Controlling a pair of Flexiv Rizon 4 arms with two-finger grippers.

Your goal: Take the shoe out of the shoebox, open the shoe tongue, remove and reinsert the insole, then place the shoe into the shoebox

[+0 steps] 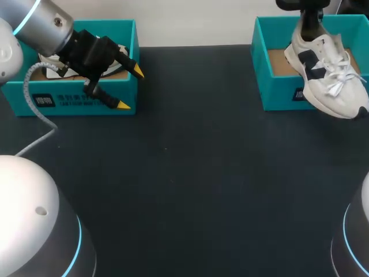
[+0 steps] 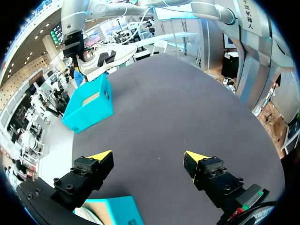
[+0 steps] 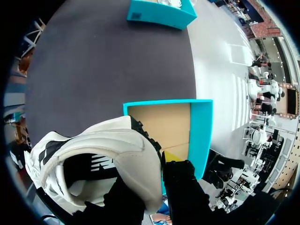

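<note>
**Shoe held over the right shoebox**

My right arm comes in at the far right, its right claw [image 3: 154, 174] pinching the heel of the white shoe [image 1: 326, 72], one finger inside the collar and one outside. The shoe hangs heel up and toe down above the right shoebox [image 1: 277, 98], whose brown floor shows bare. My left arm reaches in from the far left. Its left claw [image 1: 130, 88] is spread wide and gripping nothing, hovering at the left shoebox [image 1: 75, 101] on the table [image 1: 190, 173] — a second shoe [image 1: 51, 68] lies inside.

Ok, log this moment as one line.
right gripper shut on shoe, lifted above right shoebox | left gripper open over left shoebox
</note>
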